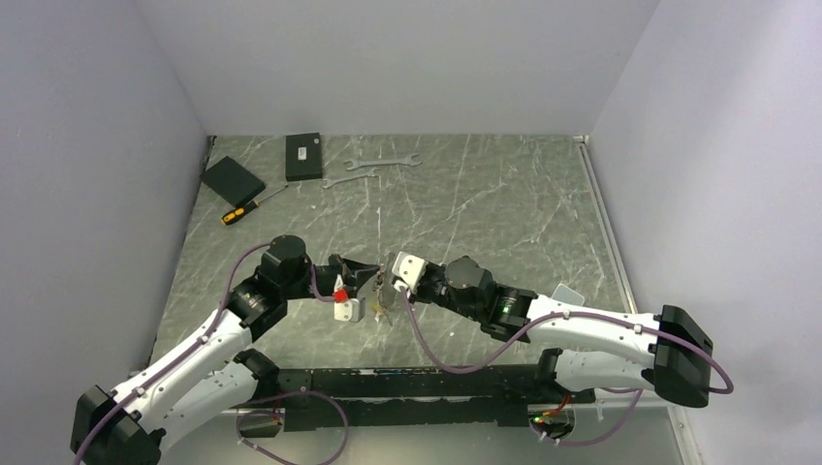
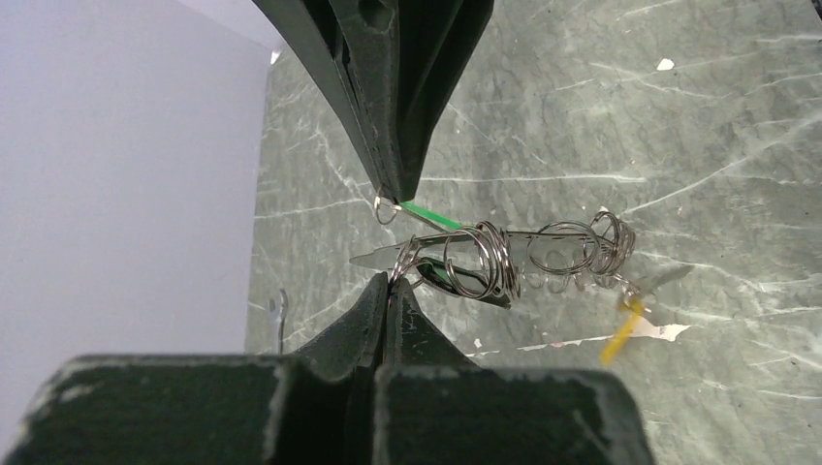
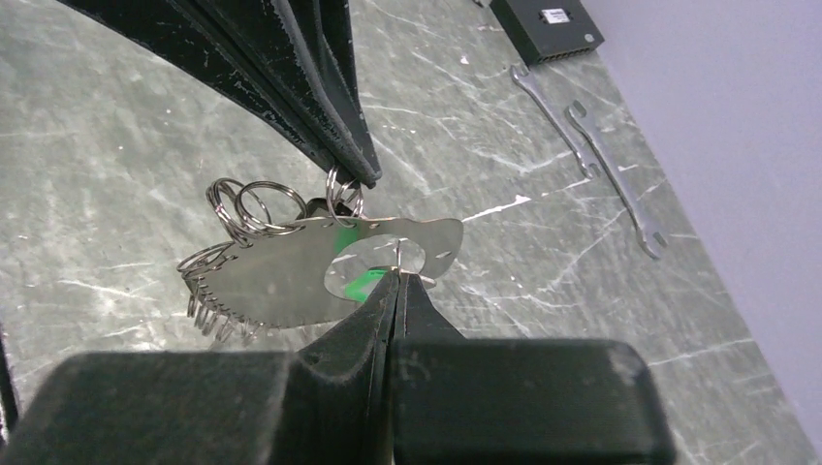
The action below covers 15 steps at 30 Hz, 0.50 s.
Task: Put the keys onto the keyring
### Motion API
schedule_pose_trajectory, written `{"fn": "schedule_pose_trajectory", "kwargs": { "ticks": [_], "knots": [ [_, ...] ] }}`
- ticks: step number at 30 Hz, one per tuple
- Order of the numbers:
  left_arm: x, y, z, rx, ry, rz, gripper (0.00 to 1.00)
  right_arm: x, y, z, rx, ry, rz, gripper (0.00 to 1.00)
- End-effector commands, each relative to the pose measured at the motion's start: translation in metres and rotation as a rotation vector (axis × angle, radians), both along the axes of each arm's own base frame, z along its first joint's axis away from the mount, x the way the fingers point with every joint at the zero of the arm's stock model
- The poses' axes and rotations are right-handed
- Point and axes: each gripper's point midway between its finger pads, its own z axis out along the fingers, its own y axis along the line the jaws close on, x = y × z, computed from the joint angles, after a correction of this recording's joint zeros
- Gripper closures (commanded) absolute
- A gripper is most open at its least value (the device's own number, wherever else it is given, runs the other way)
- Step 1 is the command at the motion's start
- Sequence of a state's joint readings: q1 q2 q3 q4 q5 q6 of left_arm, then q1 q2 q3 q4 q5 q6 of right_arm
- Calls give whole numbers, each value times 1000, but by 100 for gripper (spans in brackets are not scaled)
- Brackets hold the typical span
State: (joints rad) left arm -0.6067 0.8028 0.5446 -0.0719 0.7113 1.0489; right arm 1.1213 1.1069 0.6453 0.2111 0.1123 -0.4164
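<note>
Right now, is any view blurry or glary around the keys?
Top external: even light, keys tiny, detail lost. Left wrist: rings crisp, left hand soft in the foreground. Right wrist: mirror glare on the flat metal, right hand out of focus.

No text is readable; the white label point(image 1: 303, 151) on the black box point(image 1: 303, 165) is too small.

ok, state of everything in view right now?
left gripper: shut on the keys
right gripper: shut on the keys
keys: held between both grippers
wrenches: flat on the table, untouched
screwdriver: flat on the table, untouched
</note>
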Motion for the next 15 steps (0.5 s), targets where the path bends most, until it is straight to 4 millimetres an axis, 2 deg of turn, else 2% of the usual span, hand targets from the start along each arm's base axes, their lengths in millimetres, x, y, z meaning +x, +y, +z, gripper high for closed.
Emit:
{"fn": "schedule_pose_trajectory", "kwargs": {
  "ticks": [1,9,15],
  "knots": [
    [-1,-7,15,-48,-5,-19,100,6,-2,31,58,-109,-29,100],
    [-1,-9,14,-60,41,-16,100,-1,-1,33,23,-139,-19,100],
    [-2,-10,22,-99,25,-15,100,-6,-1,34,-16,-165,-12,100]
  ]
}}
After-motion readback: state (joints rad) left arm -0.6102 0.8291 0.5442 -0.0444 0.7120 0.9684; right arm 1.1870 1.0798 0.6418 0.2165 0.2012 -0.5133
